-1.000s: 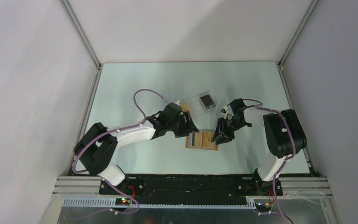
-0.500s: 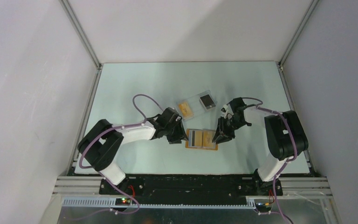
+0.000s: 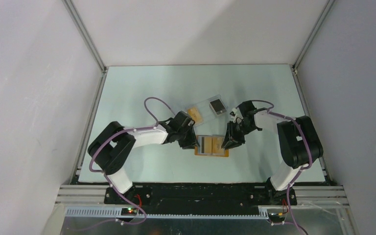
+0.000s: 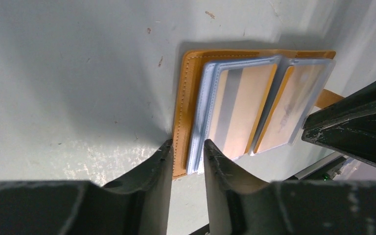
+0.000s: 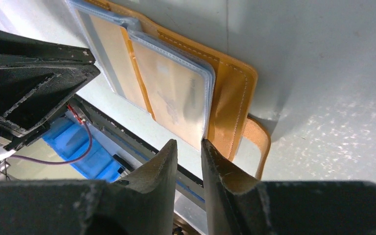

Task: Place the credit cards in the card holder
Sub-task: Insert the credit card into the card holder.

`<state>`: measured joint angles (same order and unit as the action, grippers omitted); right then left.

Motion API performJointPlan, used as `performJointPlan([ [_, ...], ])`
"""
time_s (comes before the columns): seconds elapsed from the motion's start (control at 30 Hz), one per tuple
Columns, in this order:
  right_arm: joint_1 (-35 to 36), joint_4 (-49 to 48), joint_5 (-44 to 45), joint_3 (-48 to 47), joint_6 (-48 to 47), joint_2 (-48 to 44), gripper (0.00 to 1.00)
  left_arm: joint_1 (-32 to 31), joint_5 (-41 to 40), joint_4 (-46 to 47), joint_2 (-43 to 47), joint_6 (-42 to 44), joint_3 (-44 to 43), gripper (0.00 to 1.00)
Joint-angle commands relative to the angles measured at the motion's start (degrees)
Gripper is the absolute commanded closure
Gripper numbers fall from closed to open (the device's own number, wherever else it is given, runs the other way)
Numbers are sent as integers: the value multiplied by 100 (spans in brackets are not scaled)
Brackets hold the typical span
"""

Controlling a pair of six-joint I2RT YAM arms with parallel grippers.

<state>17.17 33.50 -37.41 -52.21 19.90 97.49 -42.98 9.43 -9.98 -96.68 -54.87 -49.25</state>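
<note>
The table (image 3: 142, 88) is a pale green sheet with small marks on it. White walls (image 3: 29, 98) stand around it, and metal rails (image 3: 85, 36) run up the corners. The card holder (image 3: 211, 146) lies open and flat between the two sets of fingers. The left gripper (image 3: 190, 141) is at one end of it and the right gripper (image 3: 227, 143) is at the other end.

Only the view from above shows two clear plastic pieces lying side by side on the far side of the fingers. They are an orange-middle piece (image 3: 194, 113) and a black-middle piece (image 3: 218, 106).

Only the wrist views show the clear pockets (image 4: 203, 112) inside the holder. The credit cards (image 4: 240, 110) show through them, and one has a grey stripe. The right wrist view also shows a little orange strap (image 5: 258, 142) just beside the right fingers.

The left fingers (image 4: 161, 166) stand a little apart, with a narrow gap. The stitched orange edge of the holder and the rim of a clear pocket sit in that gap. I cannot tell if the fingers squeeze them.

The right fingers (image 5: 220, 166) are closer together, with only a thin gap. The corner of a clear pocket comes right up to it. One fingertip lies over the orange flap. I cannot tell if these fingers pinch anything either.
</note>
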Motion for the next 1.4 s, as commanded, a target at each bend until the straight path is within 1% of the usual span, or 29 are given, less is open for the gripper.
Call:
performJointPlan([
  [0.0,37,157,298,-180,17,-294,71,-82,-177,-236,-170,171,-111,68],
  [0.13,67,335,532,-248,-24,-518,71,-87,-221,-292,-204,170,-119,77],
  [0.4,254,425,617,-475,31,-627,71,-116,-280,-372,-285,179,-173,84],
  [0.5,285,392,652,-507,62,-572,70,-120,-295,-398,-301,187,-189,84],
  [0.63,287,386,780,-536,67,-210,71,-114,-316,-426,-314,182,-197,84],
  [0.97,250,393,1181,-536,102,305,70,-123,-328,-480,-344,201,-216,84],
  [1.33,230,511,1634,-536,189,343,69,-138,-334,-530,-411,213,-273,84],
  [1.37,241,527,1795,-540,189,342,69,-140,-331,-535,-412,214,-276,84],
])
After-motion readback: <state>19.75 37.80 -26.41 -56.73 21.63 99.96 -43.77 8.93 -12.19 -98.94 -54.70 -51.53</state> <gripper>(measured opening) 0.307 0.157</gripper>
